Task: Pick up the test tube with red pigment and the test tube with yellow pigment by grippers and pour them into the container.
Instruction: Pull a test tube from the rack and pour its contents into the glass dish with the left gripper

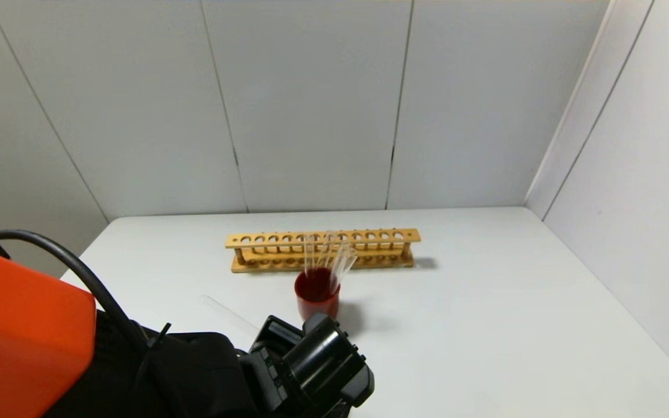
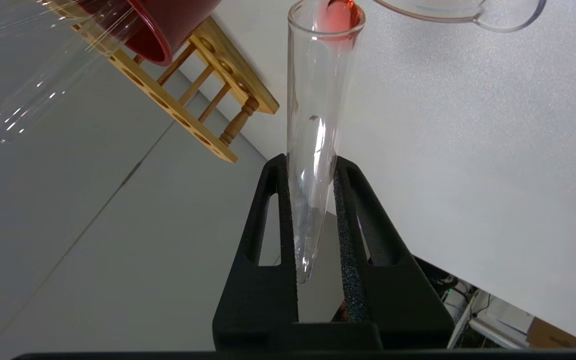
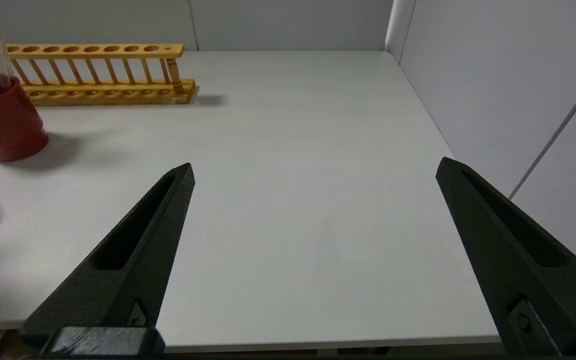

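Observation:
In the left wrist view my left gripper [image 2: 310,160] is shut on the test tube with red pigment [image 2: 318,100]. The tube's tapered bottom sits between the pads and it is tipped, so the red liquid lies at its open mouth. That mouth is right beside the lip of the clear glass container [image 2: 468,15]. In the head view the left arm's orange forearm and black wrist [image 1: 311,366] show, low on the table's near side. My right gripper [image 3: 315,170] hangs open and empty above the near right part of the table. I cannot pick out the test tube with yellow pigment.
A dark-red cup [image 1: 317,299] holding several clear tubes [image 1: 326,258] stands in front of the wooden rack [image 1: 323,249]. One clear tube [image 1: 227,313] lies on the table left of the cup. White walls close the back and right sides.

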Robot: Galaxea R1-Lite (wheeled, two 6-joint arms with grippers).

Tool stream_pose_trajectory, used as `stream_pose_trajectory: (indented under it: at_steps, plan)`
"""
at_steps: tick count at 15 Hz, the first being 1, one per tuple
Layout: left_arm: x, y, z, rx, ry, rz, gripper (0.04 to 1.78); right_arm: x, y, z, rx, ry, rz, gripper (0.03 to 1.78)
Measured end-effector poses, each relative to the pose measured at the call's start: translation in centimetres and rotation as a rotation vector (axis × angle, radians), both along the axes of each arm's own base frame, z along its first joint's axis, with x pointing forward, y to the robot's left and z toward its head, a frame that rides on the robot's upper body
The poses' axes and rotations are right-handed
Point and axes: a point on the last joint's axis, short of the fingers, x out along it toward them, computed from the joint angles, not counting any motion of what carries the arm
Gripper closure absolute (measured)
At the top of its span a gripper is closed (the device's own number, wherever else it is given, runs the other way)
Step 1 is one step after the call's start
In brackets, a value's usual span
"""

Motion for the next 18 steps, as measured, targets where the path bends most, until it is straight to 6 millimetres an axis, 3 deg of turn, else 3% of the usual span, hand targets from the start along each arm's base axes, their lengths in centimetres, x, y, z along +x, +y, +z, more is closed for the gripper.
stream_pose_trajectory:
  at_steps: [18]
  plan:
    - [-0.37, -0.56, -0.01, 0.087, -0.011, -0.011, 1.52, 0.0, 0.0, 0.0, 0.0, 0.0, -0.001, 0.11]
